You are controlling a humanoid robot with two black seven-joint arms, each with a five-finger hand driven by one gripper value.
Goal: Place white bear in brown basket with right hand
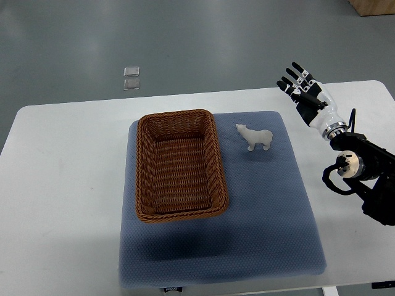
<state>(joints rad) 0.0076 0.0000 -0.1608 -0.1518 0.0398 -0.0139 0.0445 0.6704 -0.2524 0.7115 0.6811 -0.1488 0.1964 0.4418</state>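
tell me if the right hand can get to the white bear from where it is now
Probably yes. The right hand hovers open near the table's far right edge, and the white bear stands upright on the blue mat, beside the brown basket and apart from it. Nothing lies between hand and bear.

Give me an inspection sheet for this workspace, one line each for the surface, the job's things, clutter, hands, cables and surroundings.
Surface: white table with a blue-grey mat lying on it.
Job's things: brown basket on the mat, nothing in it; white bear standing upright on the mat just right of the basket, apart from it.
Clutter: nothing seen on the table.
Hands: right hand open, fingers spread, over the table's far right, holding nothing; left hand not in view.
Cables: black cable loop at the right arm's wrist joint.
Surroundings: grey floor with a small clear object beyond the table; wooden corner top right.
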